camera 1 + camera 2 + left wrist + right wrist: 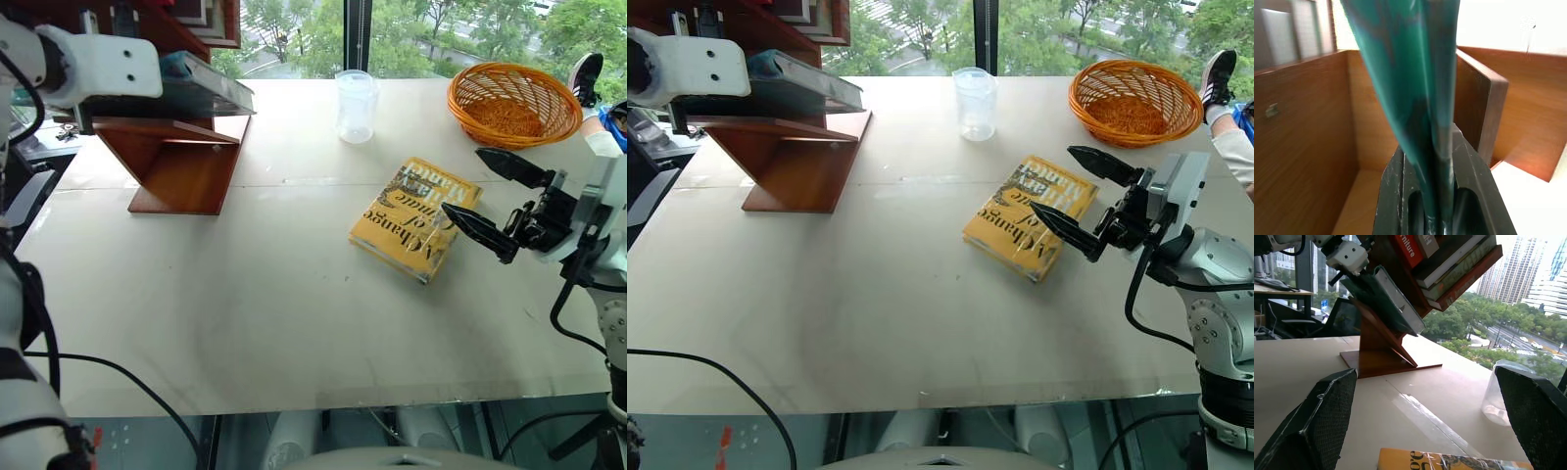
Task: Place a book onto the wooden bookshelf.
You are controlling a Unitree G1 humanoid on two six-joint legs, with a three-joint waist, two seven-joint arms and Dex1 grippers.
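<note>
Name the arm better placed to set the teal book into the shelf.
Left. Its claw is shut on the book, already at the wooden bookshelf. The right claw hangs open over the yellow book.

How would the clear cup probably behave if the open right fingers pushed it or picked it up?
The cup looks thin, clear and empty, so it is probably light and would slide or tip easily. Its walls may flex under a firm squeeze. It stands upright on the smooth table, so a high push seems likelier to topple it.

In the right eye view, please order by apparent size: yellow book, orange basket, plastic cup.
1. Yellow book and orange basket: they look alike, so I do not rank them.
2. Plastic cup, clearly smallest.
</note>
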